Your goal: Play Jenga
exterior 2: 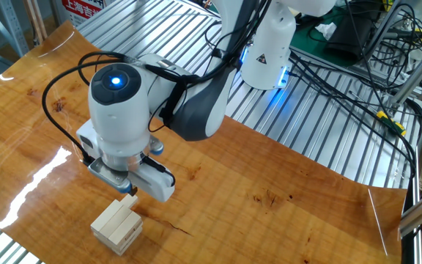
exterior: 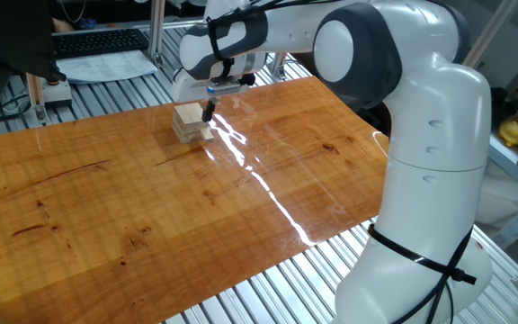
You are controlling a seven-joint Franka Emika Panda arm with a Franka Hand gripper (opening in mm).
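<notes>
The Jenga stack [exterior: 190,123] is a small low pile of pale wood blocks on the far part of the wooden table [exterior: 151,207]. In the other fixed view the stack [exterior 2: 116,226] lies near the bottom left, with one block sticking out from a lower layer at its top edge. No separate loose block shows. My gripper [exterior: 208,112] hangs just at the stack's right upper edge, with its dark fingers close together and nothing seen between them. In the other fixed view the gripper [exterior 2: 131,196] is mostly hidden under the hand, just above the stack's sticking-out lower block.
A keyboard [exterior: 97,40] and papers lie behind the table on the metal bench. A person's dark sleeve [exterior: 12,45] is at the far left. Cables [exterior 2: 343,81] run over the slatted bench. The robot base [exterior: 430,207] stands at the table's right edge.
</notes>
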